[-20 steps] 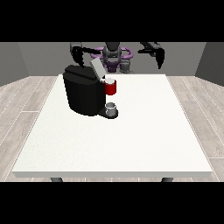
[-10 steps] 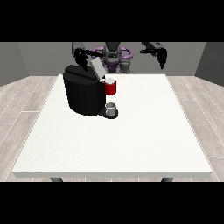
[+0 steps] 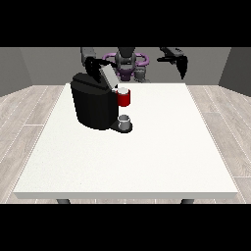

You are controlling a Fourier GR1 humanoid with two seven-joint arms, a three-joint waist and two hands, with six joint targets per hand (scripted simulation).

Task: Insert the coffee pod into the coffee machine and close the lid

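Observation:
The black coffee machine [image 3: 93,105] stands on the left half of the white table [image 3: 162,147]. Its grey lid [image 3: 108,74] is tilted up and open. A red pod holder [image 3: 124,99] juts from the machine's front, with a small pale round top [image 3: 122,90] on it that may be the coffee pod. The hand at the view's left [image 3: 92,64] is just behind the raised lid, at its upper edge; whether it touches the lid I cannot tell. The hand at the view's right [image 3: 182,65] hangs in the air beyond the table's far edge with its fingers pointing down, holding nothing.
A small grey cup [image 3: 125,121] stands on the machine's drip base under the red holder. The robot's torso [image 3: 127,66] is behind the table's far edge. Wood floor surrounds the table.
The hand at the view's left has moved in towards the top of the open lid. The hand at the view's right has shifted slightly. The lid still stands open.

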